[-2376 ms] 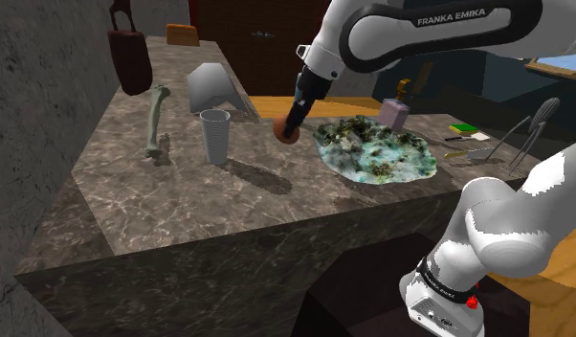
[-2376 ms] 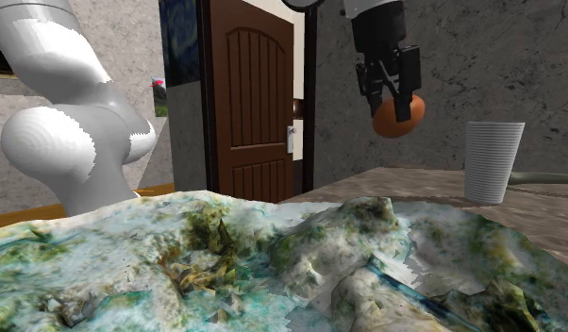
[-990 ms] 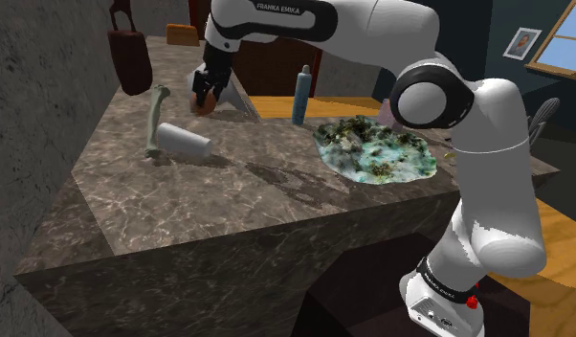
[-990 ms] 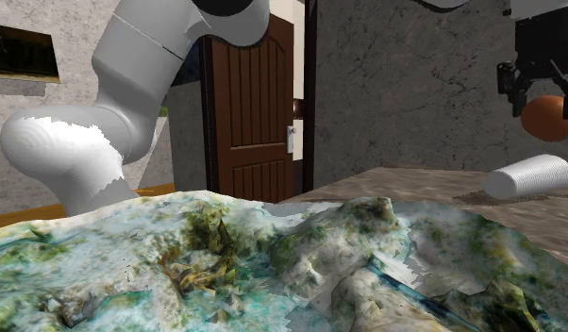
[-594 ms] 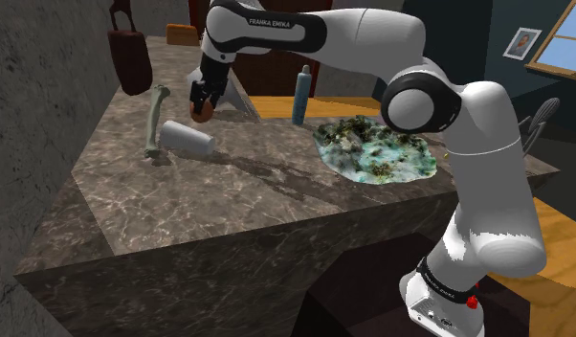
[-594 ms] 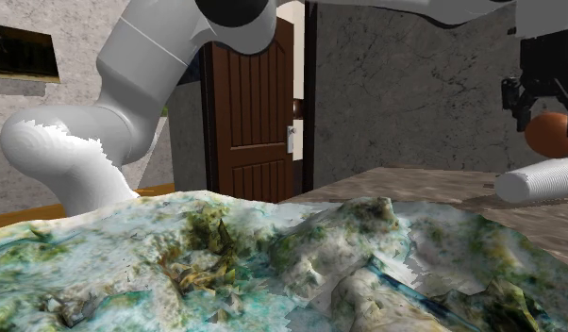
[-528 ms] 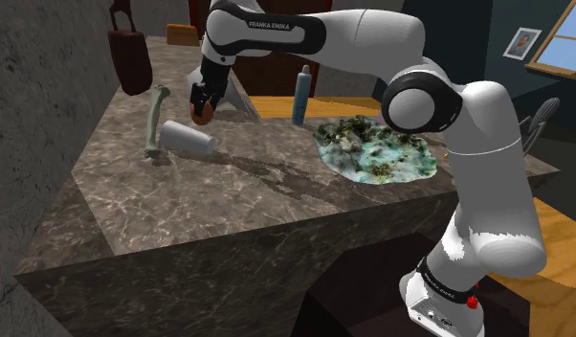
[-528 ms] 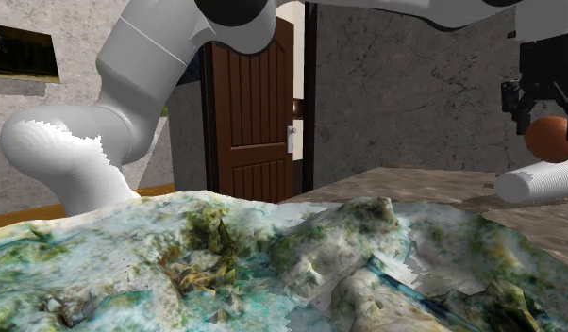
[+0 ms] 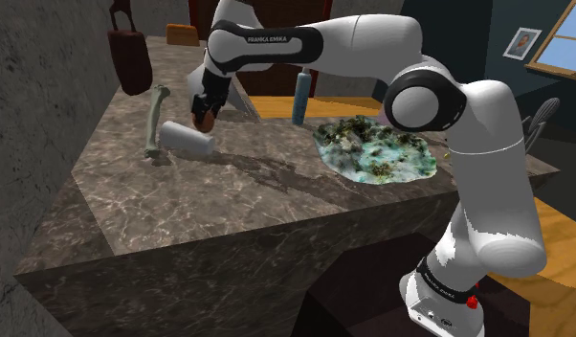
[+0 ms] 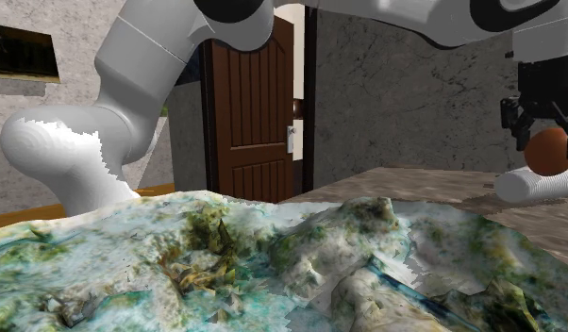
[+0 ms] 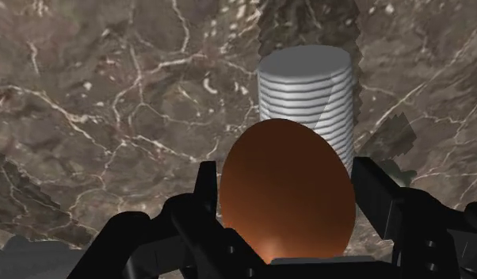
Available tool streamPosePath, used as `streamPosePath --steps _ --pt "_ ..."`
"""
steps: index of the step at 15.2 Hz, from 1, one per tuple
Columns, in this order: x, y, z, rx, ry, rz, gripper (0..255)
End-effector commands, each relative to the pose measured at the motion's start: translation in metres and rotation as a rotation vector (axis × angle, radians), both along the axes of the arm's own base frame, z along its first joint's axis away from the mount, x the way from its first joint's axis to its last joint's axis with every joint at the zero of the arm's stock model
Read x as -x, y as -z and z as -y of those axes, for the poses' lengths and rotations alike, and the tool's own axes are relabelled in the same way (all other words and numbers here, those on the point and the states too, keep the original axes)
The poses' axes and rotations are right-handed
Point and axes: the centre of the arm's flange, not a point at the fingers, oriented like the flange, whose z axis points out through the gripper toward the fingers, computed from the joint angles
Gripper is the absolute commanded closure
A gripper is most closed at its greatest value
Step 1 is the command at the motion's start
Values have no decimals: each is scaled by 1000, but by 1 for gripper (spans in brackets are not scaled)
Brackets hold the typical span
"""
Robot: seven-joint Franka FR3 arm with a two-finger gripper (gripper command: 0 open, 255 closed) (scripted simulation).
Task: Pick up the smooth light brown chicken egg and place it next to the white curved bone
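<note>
A smooth orange-brown egg [image 9: 207, 118] is clasped in my black gripper [image 9: 203, 112], which is shut on it. It hangs just above a ribbed white cup [image 9: 188, 140] that lies on its side on the marble counter [image 9: 229, 191]. The pale curved bone [image 9: 156, 117] lies touching or almost touching the cup, on the side toward the shoulder view's left. In the second exterior view the egg [image 10: 548, 151] sits in the gripper [image 10: 547, 140] right over the cup [image 10: 542, 185]. In the wrist view the egg [image 11: 286, 178] rests between both fingers [image 11: 206, 198], with the cup [image 11: 306, 95] beyond it.
A mossy, blue-green rock-like slab [image 9: 374, 148] lies on the counter toward the stand. A blue bottle [image 9: 301, 94] and a grey wedge [image 9: 236, 96] stand behind the arm. A dark brown vase [image 9: 130, 59] stands by the stone wall, with an orange box [image 9: 182, 35] farther back.
The gripper carried the egg toward the shoulder view's left and down to just above the cup. The cup, upright 2.4 s ago, now lies tipped beside the bone.
</note>
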Motion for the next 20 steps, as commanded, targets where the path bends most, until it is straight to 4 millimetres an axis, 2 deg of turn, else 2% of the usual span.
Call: streamPosePath --steps 1,9,16,17,19,20 --pt "0 20 -3 3 -4 -19 255" --pt "0 63 -3 3 -4 -19 255" --pt "0 63 -3 3 -4 -19 255" --pt "4 57 -8 4 -5 -19 0" --pt "10 65 -11 4 -5 -19 0" --pt "13 63 -8 4 -5 -20 0"
